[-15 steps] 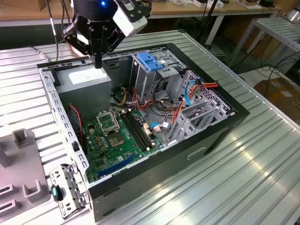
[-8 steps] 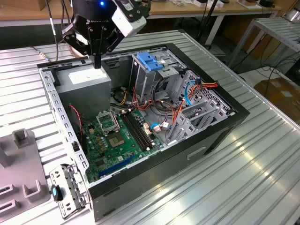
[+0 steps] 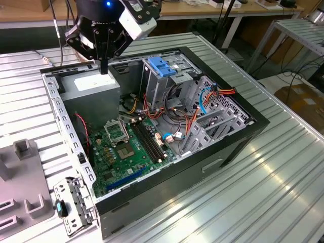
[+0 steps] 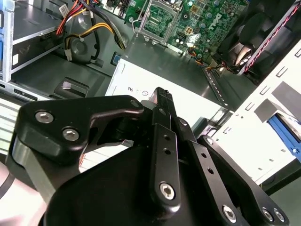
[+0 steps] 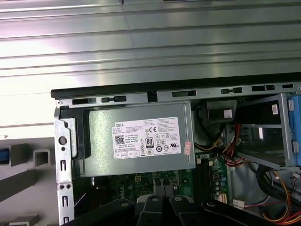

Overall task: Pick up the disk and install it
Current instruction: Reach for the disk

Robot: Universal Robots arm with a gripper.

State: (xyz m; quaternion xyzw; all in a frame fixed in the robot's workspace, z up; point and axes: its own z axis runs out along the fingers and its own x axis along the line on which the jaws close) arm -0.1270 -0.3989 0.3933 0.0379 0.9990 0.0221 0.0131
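Pincer (image 3: 104,68) closed, hovering above power-supply box (image 3: 93,86).

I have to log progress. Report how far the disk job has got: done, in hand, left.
Done: nothing that shows. In hand: the gripper is shut and empty, hanging over the power supply inside the open computer case. Left: with no disk in the gripper, both pick-up and install remain.
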